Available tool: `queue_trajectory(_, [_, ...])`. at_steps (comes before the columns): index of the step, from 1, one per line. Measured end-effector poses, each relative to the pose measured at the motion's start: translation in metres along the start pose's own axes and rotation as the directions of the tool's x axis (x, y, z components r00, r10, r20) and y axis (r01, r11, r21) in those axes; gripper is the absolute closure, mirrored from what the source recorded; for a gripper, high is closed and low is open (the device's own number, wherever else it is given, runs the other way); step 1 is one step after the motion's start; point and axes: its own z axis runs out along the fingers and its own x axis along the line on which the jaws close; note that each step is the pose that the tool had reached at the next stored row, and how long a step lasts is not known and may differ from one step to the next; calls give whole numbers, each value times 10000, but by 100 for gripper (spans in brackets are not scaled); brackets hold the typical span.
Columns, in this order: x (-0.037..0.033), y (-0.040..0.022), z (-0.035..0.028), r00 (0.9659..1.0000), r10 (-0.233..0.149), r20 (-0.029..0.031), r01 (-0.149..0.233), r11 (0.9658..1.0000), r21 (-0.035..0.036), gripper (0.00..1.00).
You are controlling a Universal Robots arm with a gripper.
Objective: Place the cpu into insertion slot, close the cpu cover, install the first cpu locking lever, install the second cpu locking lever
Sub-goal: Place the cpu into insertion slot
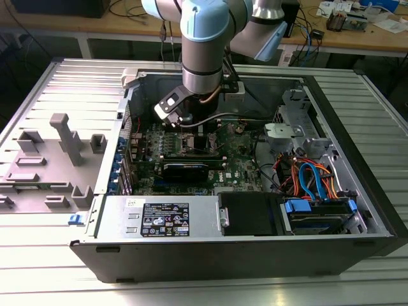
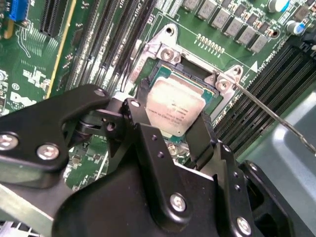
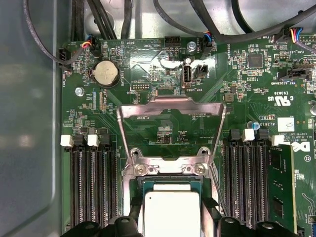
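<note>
Case lies open on the table. The arm reaches down into it at the upper middle of the exterior view. A grey fixture sits outside the case on the exterior view's left. Inside, the psu runs along the lower edge, and a drive bay with blue and orange cables is at the lower right.

Around the slot, memory slots run along both sides, with one stick seated in the outer bank. A coin cell and black cables lie beyond the cover. The cover stands open, tipped back from its hinge at the slot's far edge, and is not over the chip. A thin lever angles out from one slot corner over the memory slots.

Gripper is right at the slot. Its fingers are open around the cpu at two opposite edges. The cpu lies flat with its silvery top up, inside the slot frame. Can't tell if it's fully seated or just above the pins.
</note>
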Motion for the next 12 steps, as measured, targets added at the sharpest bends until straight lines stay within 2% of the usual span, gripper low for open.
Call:
queue_trajectory(1, [0,0,-1,10000,0,2,0,10000,1,38])
queue_trajectory(7, [0,2,-11,10000,0,0,0,10000,3,38])
queue_trajectory(12, [2,5,-139,10000,1,1,-1,10000,26,38])
